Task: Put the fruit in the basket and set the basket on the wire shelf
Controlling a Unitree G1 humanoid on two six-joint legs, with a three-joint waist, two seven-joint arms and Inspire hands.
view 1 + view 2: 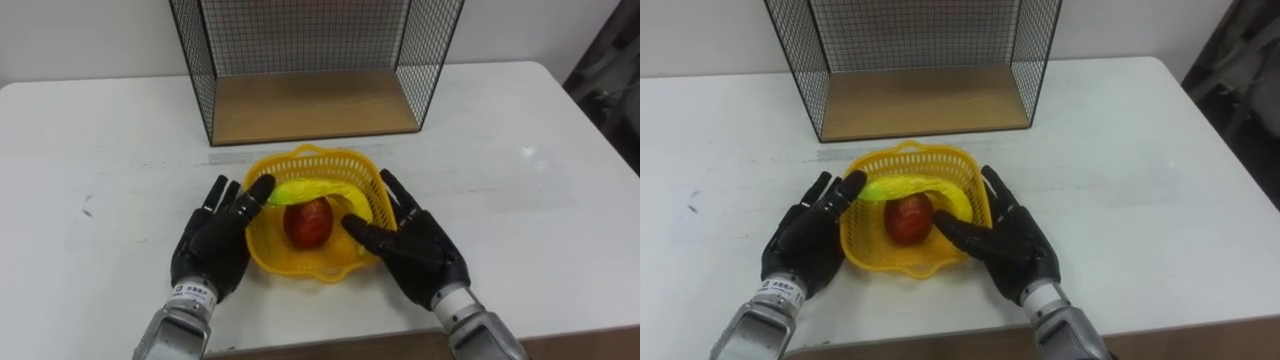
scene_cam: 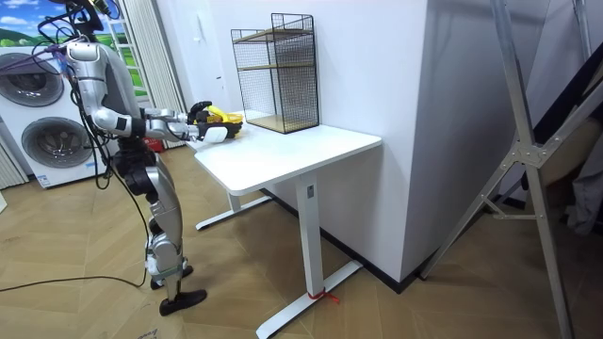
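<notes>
Left eye view: left hand (image 1: 212, 248) and right hand (image 1: 418, 250) flanked the basket (image 1: 322, 156), fingers straight, thumbs over its rim, apple (image 1: 309, 222) inside. Room view: wire shelf (image 2: 278, 71) stood just beyond the basket. Right eye view: equal inward pressure looked best for lifting it level.

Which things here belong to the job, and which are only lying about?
Job: yellow basket, red apple, yellow-green fruit, wire shelf, left robot hand, right robot hand.
Lying about: white table, washing machines, metal frame.
</notes>
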